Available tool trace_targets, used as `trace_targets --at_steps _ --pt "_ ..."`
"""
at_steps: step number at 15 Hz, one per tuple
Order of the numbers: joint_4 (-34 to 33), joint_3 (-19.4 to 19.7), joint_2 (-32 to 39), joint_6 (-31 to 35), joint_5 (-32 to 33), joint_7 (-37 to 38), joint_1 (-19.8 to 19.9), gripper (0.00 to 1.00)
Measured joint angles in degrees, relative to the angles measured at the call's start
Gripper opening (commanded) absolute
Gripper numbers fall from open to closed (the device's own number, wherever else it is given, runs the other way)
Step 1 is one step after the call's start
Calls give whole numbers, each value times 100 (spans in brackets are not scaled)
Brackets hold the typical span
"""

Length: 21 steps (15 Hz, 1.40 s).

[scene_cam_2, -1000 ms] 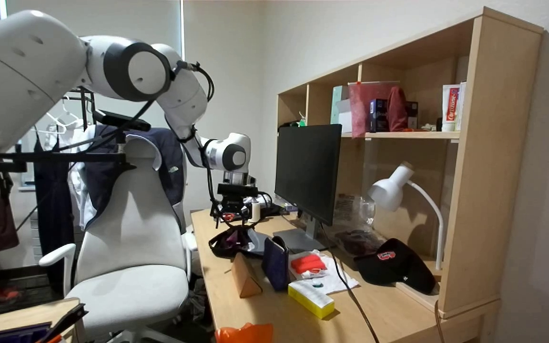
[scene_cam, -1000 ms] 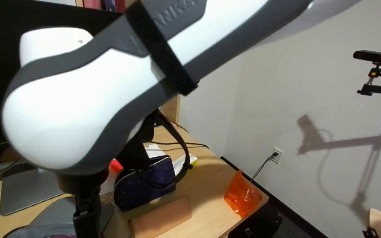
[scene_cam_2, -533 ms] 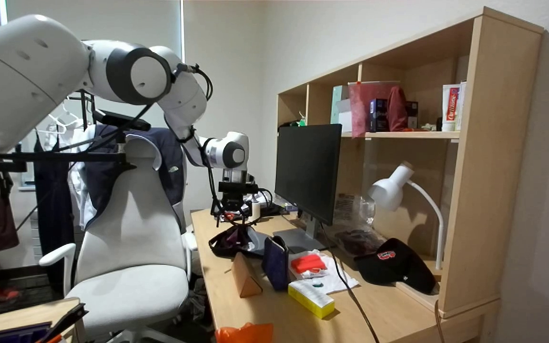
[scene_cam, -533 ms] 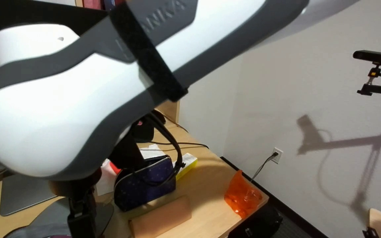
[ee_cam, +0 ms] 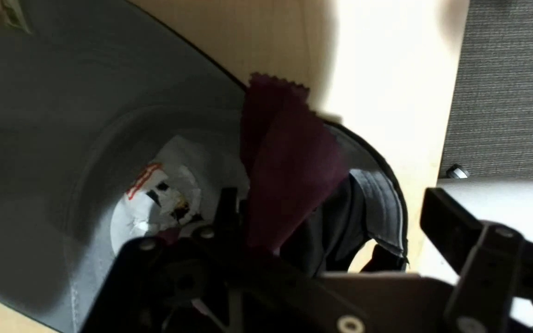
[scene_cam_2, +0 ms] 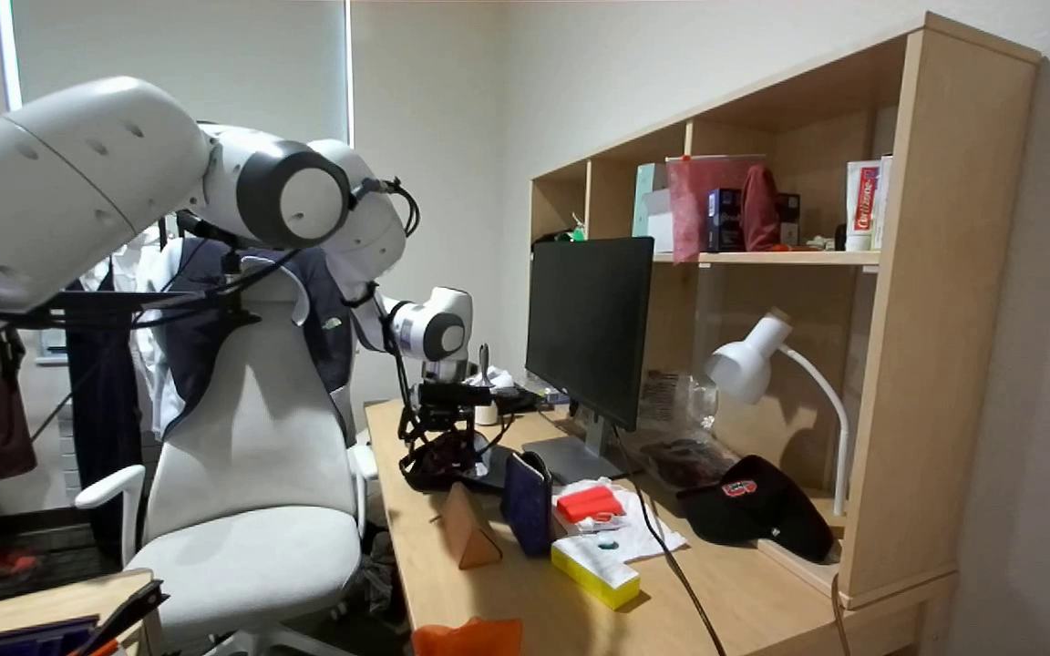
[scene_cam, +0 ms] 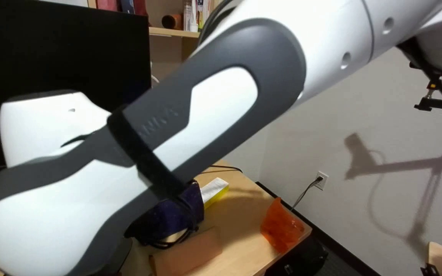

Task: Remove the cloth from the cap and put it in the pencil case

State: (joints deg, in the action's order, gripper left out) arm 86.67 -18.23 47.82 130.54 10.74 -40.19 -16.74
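My claw [ee_cam: 333,208] spread wide, wrist view puts the maroon cloth [ee_cam: 289,171] between the jaws, off-centre (long axis crosswise to closing), on the cap [ee_cam: 35,125]

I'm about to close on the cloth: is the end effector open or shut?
Open: in the wrist view, the end effector has its fingers wide apart, the maroon cloth showing between them.

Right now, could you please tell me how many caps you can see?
2: an upturned cap holding the cloth, under the gripper, and a black cap beside the lamp. Others may be hidden.
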Motion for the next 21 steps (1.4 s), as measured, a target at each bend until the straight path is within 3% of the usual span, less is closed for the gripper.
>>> trace_targets --at_steps 2,11,15,17,21 --pt "-119 -25 217 79 0 -75 2 68" --pt "-439 -95 579 74 -11 -231 1 9" --pt "-552 -150 622 38 -29 -247 1 4" --pt "-625 -173 622 -10 -40 -252 1 9" --pt "-740 -185 549 -39 -105 -251 18 9"
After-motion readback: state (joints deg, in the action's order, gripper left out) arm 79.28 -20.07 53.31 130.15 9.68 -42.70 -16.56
